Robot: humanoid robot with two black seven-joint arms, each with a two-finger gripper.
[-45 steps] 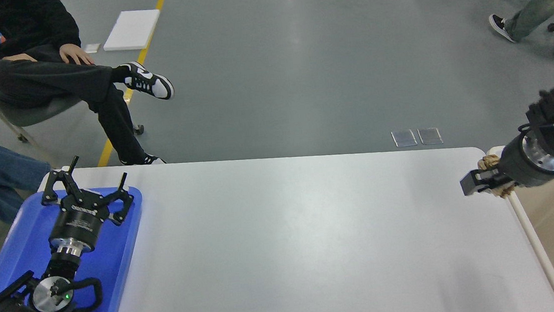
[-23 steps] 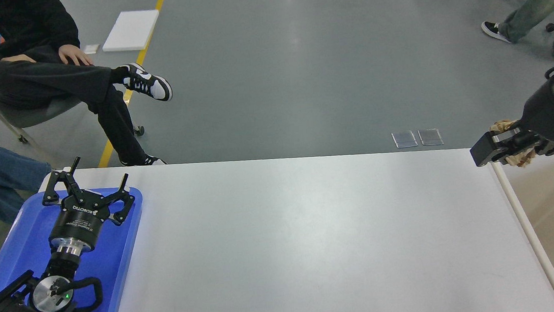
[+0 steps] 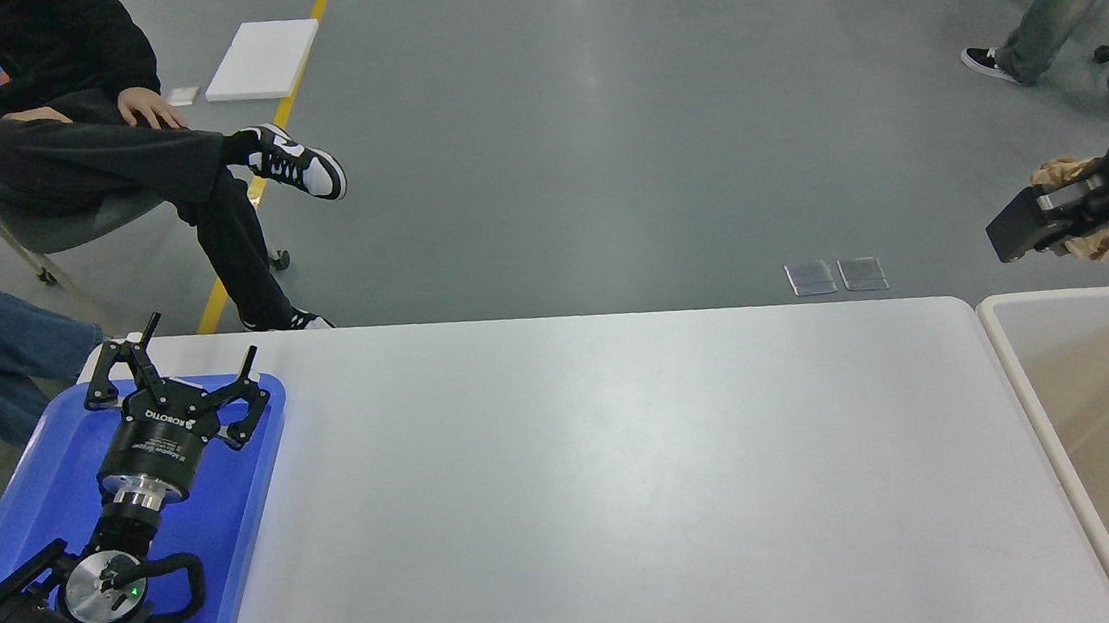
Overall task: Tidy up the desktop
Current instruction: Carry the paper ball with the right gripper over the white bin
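In your head view, the right end effector [image 3: 1015, 236] has risen to 3 o'clock, clamped on crumpled brown paper [image 3: 1065, 174] above the bin [image 3: 1010, 352]; the surface [image 3: 608, 467] lies central, left end effector [image 3: 179, 359] spread empty

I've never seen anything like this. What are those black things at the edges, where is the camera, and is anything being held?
The camera sits in the robot's head, looking down at a white desktop. The black things are its two arms. The left gripper hangs with jaws open over a blue tray. The right gripper has its jaws shut on a crumpled brown wad, raised near a beige bin beside the desktop. People sit or stand on the floor beyond.
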